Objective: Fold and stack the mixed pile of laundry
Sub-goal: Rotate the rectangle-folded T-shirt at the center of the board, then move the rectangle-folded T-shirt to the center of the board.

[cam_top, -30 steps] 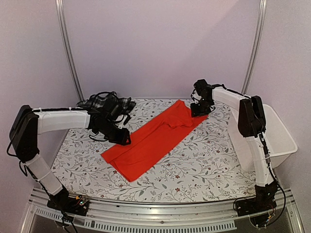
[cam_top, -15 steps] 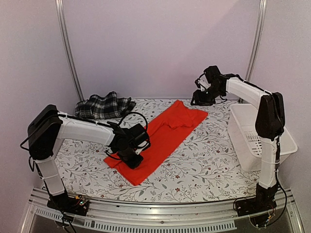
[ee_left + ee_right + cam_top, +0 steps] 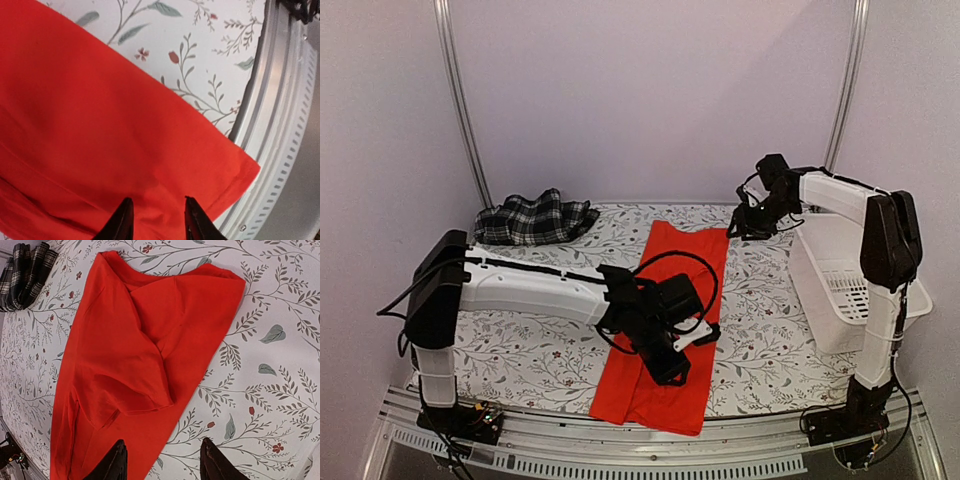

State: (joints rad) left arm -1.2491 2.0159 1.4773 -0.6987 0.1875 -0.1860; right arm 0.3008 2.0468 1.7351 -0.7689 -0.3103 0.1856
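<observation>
The red shirt (image 3: 672, 265) lies folded in a long strip from the back middle of the table to its front edge, and its hem (image 3: 235, 175) reaches over the metal rail. My left gripper (image 3: 670, 368) is low over the shirt's near end. Its fingers (image 3: 123, 220) stand apart with their tips on the red cloth (image 3: 100, 120) and a slight pucker between them. My right gripper (image 3: 744, 226) hovers open at the back right. In the right wrist view it (image 3: 164, 462) is above the shirt's right edge (image 3: 125, 340), holding nothing. The plaid garment (image 3: 535, 218) lies bunched at the back left.
A white plastic basket (image 3: 912, 292) stands at the table's right edge, beside the right arm. The floral table cover (image 3: 770, 320) ends at a slotted metal rail (image 3: 620, 452) along the front. The plaid garment (image 3: 25, 272) also shows at the upper left of the right wrist view.
The left arm swept right and toward the front. The red shirt turned from a diagonal to nearly front-to-back, its hem now at the front rail. The right gripper drew back right off the shirt's far end.
</observation>
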